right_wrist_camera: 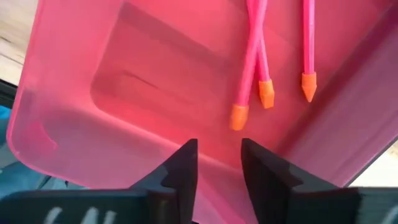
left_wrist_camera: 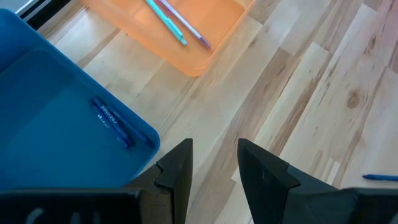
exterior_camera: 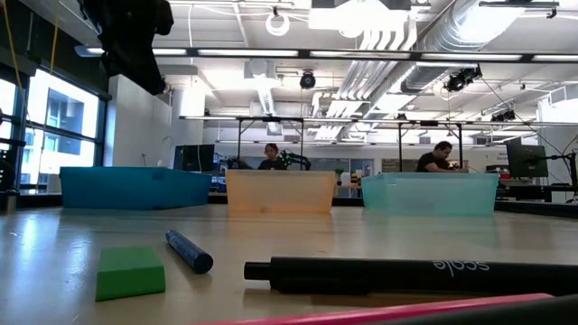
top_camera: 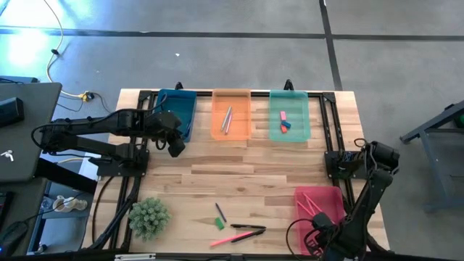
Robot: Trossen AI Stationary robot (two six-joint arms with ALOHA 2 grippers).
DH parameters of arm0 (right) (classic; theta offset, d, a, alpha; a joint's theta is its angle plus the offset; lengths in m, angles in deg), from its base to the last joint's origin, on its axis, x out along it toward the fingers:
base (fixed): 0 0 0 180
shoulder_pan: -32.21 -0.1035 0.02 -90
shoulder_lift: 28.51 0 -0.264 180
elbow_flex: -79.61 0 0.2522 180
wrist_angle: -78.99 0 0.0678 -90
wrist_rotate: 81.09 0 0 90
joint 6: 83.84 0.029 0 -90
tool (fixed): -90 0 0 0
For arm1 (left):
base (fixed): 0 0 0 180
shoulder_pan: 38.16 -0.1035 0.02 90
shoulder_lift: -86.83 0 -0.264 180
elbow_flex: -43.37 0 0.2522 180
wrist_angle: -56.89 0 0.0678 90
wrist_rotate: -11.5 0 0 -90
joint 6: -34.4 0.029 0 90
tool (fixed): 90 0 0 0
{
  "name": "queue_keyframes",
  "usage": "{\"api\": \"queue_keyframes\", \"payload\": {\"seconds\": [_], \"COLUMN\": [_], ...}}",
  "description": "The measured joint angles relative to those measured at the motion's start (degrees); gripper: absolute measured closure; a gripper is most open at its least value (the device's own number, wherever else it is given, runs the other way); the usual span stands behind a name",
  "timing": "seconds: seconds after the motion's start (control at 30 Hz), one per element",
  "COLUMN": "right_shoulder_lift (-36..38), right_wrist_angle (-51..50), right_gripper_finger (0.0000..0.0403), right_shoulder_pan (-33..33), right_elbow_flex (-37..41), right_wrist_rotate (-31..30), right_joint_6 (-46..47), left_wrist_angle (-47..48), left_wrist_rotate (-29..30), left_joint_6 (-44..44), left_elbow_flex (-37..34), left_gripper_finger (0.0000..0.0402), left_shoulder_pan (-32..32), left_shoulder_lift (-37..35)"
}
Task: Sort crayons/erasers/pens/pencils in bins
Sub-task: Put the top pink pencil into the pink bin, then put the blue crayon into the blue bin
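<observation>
Four bins stand on the wooden table: blue (top_camera: 177,109), orange (top_camera: 232,114) and green (top_camera: 290,116) along the far edge, red-pink (top_camera: 319,203) at the near right. The green bin holds a red-orange eraser (top_camera: 283,116) and a blue eraser (top_camera: 286,126). A green eraser (top_camera: 218,222) lies flat near the table's near edge, and it also shows in the low view (exterior_camera: 131,271). My left gripper (top_camera: 174,147) hovers by the blue bin's near right corner, narrowly open and empty (left_wrist_camera: 214,149). My right gripper (right_wrist_camera: 219,149) hangs over the red-pink bin, narrowly open and empty.
Beside the green eraser lie a dark crayon (top_camera: 220,212), two black pens (top_camera: 246,227) and a pink pencil (top_camera: 235,237). Blue crayons (left_wrist_camera: 112,121) lie in the blue bin, pens (left_wrist_camera: 174,22) in the orange one, pink sticks (right_wrist_camera: 252,81) in the red-pink one. A small green plant (top_camera: 149,216) stands near left.
</observation>
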Motion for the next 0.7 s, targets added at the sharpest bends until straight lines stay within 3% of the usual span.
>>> {"api": "queue_keyframes", "payload": {"seconds": [0.13, 0.33, 0.57, 0.7], "right_shoulder_lift": [0.33, 3.39, 7.29, 9.61], "right_wrist_angle": [0.28, -0.43, -3.04, -5.3], "right_gripper_finger": [0.0268, 0.0262, 0.0261, 0.0261], "right_shoulder_pan": [0.11, 0.76, 2.76, 4.39], "right_elbow_flex": [0.0, -0.07, -0.09, -0.11], "right_wrist_rotate": [-1.19, -8.8, -17.01, -18.4], "right_joint_6": [1.64, 4.51, 4.18, 4.16], "left_wrist_angle": [0.0, 0.0, 0.0, -0.26], "left_wrist_rotate": [-0.04, -0.78, -2.07, -1.67], "left_joint_6": [0.0, 0.01, 0.02, 2.4], "left_elbow_flex": [0.0, 0.0, 0.0, 0.0], "left_gripper_finger": [0.0284, 0.0273, 0.0213, 0.0179], "left_shoulder_pan": [0.01, 0.0, 0.01, -0.03], "left_shoulder_lift": [0.02, 0.01, 0.02, 0.02]}}
